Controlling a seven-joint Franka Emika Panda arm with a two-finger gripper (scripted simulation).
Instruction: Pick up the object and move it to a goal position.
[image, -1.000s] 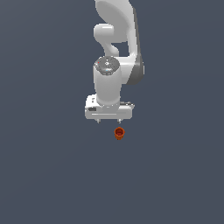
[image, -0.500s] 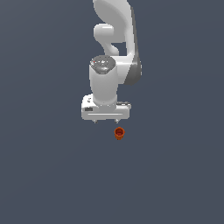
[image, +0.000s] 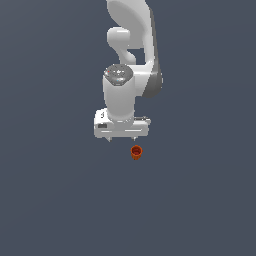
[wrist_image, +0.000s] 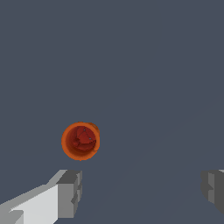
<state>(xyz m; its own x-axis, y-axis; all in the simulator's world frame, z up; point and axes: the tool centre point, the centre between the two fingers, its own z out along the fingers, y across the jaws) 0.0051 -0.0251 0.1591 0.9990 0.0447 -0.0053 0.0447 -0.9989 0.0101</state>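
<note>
The object, a tiny orange-red cup (image: 136, 151) with a darker hollow top, stands upright on the flat grey surface. It also shows in the wrist view (wrist_image: 80, 140), seen from above. My white gripper (image: 122, 139) hangs over the surface, a little toward the exterior view's left of the cup and above it, not touching it. Its two grey fingertips (wrist_image: 70, 192) are spread wide apart and hold nothing. The cup lies outside the gap between them, just beyond one fingertip.
The grey surface (image: 200, 200) stretches flat all around the cup. The white arm (image: 131, 45) rises behind the gripper toward the top of the exterior view.
The gripper has shifted slightly toward the exterior view's left and a bit lower. The cup has not moved.
</note>
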